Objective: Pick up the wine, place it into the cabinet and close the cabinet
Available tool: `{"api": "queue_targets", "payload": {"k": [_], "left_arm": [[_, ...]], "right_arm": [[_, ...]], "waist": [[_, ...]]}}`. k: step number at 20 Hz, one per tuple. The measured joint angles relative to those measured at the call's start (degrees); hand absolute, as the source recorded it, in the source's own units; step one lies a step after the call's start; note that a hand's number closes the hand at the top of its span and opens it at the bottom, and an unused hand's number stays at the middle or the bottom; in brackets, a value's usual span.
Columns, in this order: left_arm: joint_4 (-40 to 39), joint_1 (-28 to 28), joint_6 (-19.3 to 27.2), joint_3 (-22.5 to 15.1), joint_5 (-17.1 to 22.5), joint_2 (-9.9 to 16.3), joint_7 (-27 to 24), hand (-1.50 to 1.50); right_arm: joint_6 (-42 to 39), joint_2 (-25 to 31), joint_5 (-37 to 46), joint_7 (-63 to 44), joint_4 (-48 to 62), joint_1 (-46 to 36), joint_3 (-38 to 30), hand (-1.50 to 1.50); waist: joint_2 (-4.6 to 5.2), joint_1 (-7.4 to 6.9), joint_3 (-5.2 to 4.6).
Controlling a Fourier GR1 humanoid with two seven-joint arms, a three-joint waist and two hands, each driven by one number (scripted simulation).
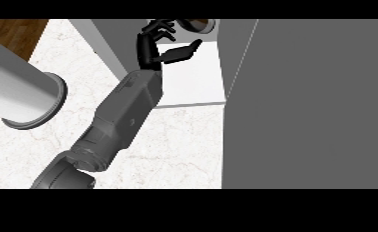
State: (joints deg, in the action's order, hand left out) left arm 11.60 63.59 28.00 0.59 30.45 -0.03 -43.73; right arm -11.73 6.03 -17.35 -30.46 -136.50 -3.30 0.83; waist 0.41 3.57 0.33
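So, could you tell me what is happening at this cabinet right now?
The robot's left hand is stretched into the open cabinet, over its white shelf, with the fingers spread and nothing held in them. Just beyond the fingertips, in front of the cabinet's back wall, is a round brownish thing, probably the wine seen from above. The cabinet's grey door stands open at the right. A pale cylinder sits on the marble counter at the left. The right hand is out of view.
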Motion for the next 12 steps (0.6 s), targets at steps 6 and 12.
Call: {"api": "queue_targets", "payload": {"k": [6, 12], "left_arm": [[-2.5, 0.8, 1.6, 0.0, -1.1, 0.0, 0.0, -1.50], [-4.7, 0.7, 2.8, -0.4, -2.6, 0.2, -0.4, -1.50]], "right_arm": [[0.2, 0.4, 0.0, 0.1, 0.1, -0.7, -0.7, -1.50], [0.5, 0.2, 0.1, 0.3, 0.3, -1.3, -0.4, -1.50]], "waist": [[0.14, 0.01, -0.01], [0.46, 0.48, -0.02]]}}
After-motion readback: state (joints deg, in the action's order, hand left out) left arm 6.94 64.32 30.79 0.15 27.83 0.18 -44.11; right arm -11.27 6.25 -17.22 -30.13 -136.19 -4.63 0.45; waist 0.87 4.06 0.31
